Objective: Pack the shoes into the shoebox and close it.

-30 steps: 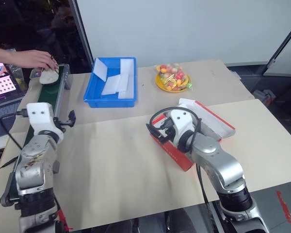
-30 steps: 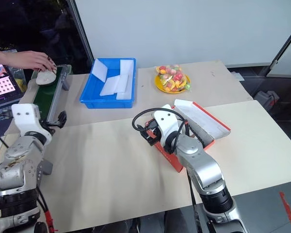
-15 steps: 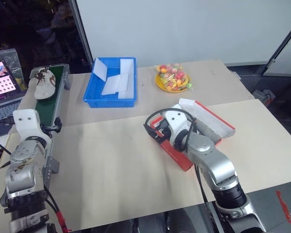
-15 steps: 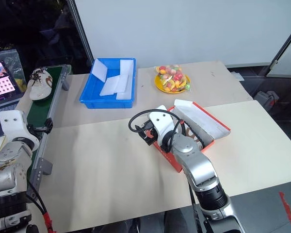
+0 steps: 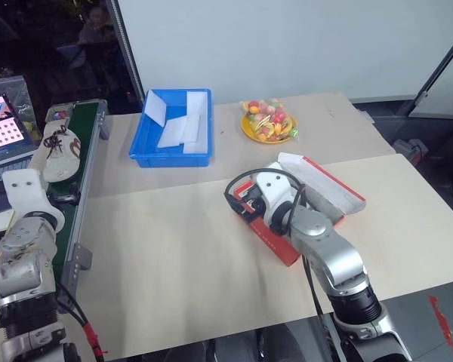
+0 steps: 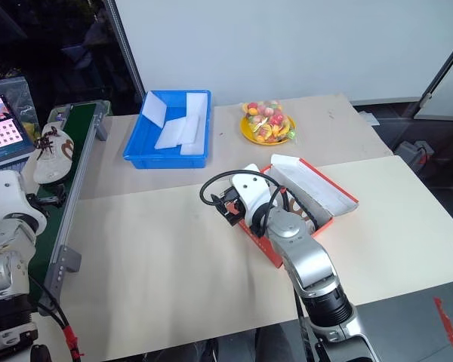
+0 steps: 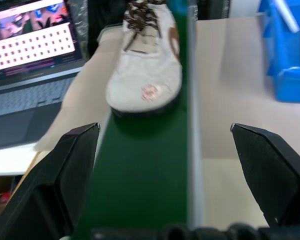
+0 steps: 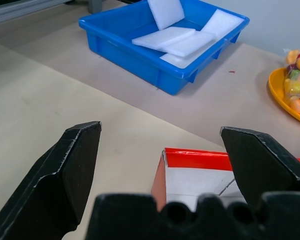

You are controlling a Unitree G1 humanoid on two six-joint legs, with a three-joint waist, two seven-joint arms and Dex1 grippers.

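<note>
Red shoebox (image 5: 317,200) lying open mid-table, right gripper (image 8: 165,165) spread empty just over its left corner; pale shoe (image 7: 147,80) well left of shoebox on green conveyor belt (image 7: 140,170), ahead of spread, empty left gripper (image 7: 165,165)

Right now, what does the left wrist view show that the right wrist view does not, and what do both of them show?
Left wrist view alone: a pale canvas shoe with brown laces lying on the green conveyor belt, an open laptop with a lit screen beside it, and the open left gripper.

Right wrist view alone: a corner of the red cardboard shoebox, white inside, a yellow plate of wrapped colourful sweets, and the open right gripper.

Both: the blue plastic tray holding white foam pieces and the beige tabletop.
</note>
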